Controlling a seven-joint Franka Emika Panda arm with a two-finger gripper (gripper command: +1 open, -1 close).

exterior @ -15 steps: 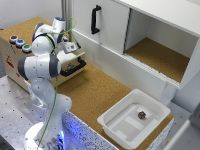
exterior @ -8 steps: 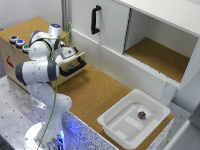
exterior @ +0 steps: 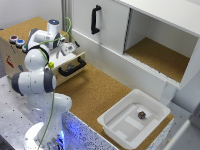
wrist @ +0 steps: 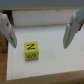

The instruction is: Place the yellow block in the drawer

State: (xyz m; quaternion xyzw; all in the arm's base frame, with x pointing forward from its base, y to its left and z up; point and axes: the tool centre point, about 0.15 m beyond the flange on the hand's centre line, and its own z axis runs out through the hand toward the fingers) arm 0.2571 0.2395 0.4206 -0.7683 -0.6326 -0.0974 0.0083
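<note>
I am holding my gripper (wrist: 39, 30) over the open drawer (exterior: 70, 62), pincer released, the two fingers (wrist: 8, 31) standing well apart and touching nothing; the yellow block (wrist: 31, 51) is lying on the drawer's pale floor between them, nearer one finger; it is a cube, so I am seeing no long axis; its top face is showing a dark letter, turned slightly askew; the drawer's black bar handle (exterior: 72, 67) is running crosswise along its front.

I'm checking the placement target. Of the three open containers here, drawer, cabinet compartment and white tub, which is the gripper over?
The drawer, pulled out of the cork-topped box; the gripper hangs open above the yellow block inside it.
</note>
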